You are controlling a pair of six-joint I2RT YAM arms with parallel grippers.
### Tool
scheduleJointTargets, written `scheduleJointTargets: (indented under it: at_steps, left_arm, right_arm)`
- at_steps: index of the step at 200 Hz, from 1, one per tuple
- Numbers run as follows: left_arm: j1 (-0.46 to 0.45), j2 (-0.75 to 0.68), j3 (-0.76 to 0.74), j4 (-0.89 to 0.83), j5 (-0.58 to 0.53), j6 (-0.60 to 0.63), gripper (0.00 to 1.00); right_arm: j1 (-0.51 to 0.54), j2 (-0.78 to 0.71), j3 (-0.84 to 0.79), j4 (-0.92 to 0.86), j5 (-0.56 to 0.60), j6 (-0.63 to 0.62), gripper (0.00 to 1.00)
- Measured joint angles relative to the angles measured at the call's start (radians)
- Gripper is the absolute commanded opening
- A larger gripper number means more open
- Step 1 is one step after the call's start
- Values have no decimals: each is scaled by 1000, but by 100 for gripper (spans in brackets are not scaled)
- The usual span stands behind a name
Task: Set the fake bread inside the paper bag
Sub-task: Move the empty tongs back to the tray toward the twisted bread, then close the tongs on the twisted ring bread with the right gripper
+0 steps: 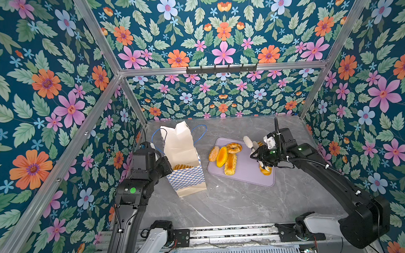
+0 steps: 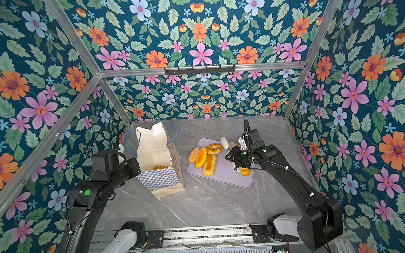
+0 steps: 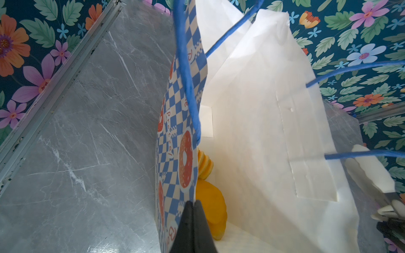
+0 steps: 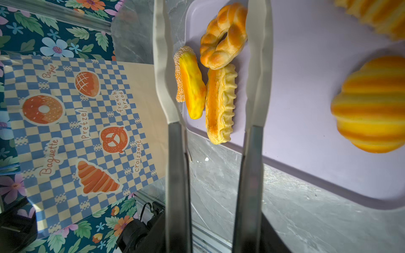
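Nearest, the right gripper (image 1: 259,156) clamps tongs (image 4: 252,166), blades apart and empty. Framed between them in the right wrist view, the ridged loaf (image 4: 220,105) lies on the tray (image 4: 306,122), lengthwise along the blades, ring (image 4: 223,35) beyond. Farther across, the left gripper (image 3: 192,219) pinches the bag (image 3: 263,131) rim; the right gripper is the nearer.

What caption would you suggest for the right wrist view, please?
Open tongs poised over a lilac tray bearing a twisted ring bread, oval bun and ridged loaf, checkered paper bag beside it.
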Motion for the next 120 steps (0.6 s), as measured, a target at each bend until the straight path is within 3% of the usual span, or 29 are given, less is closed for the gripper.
scheduleJointTargets:
  at_steps: [120]
  left_arm:
    - [0,-5,-19,5,1,-3,3]
  right_arm:
    - [-10,187,-56,211,-72,88,50]
